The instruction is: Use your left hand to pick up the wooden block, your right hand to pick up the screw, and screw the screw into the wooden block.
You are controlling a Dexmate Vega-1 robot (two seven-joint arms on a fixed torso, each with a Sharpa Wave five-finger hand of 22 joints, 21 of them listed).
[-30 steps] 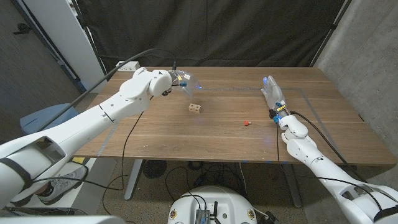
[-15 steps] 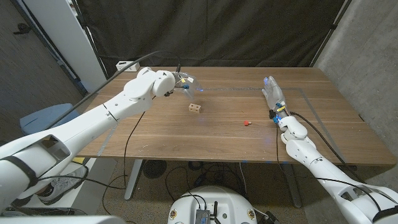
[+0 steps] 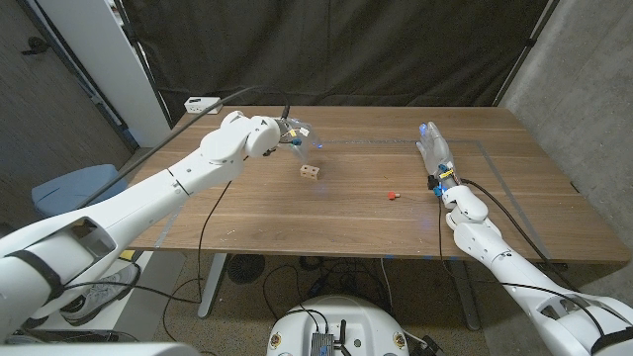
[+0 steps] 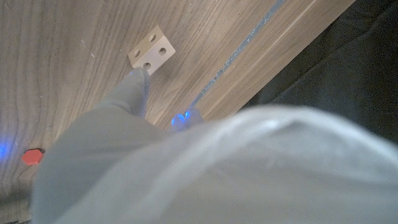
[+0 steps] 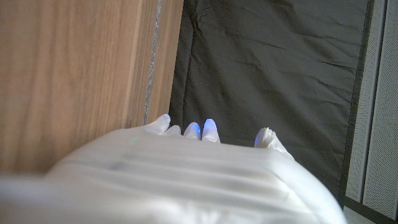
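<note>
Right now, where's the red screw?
In the head view the small red screw lies on the wooden table, right of centre, between the pale wooden block and the right hand, untouched.

The small pale wooden cube with drilled holes (image 3: 311, 172) lies on the brown wooden table (image 3: 297, 213), left of the small red screw (image 3: 392, 196). The left hand (image 3: 294, 132) is behind and left of the cube, apart from it. The right hand (image 3: 433, 148) is right of the screw, near the far edge.
</note>
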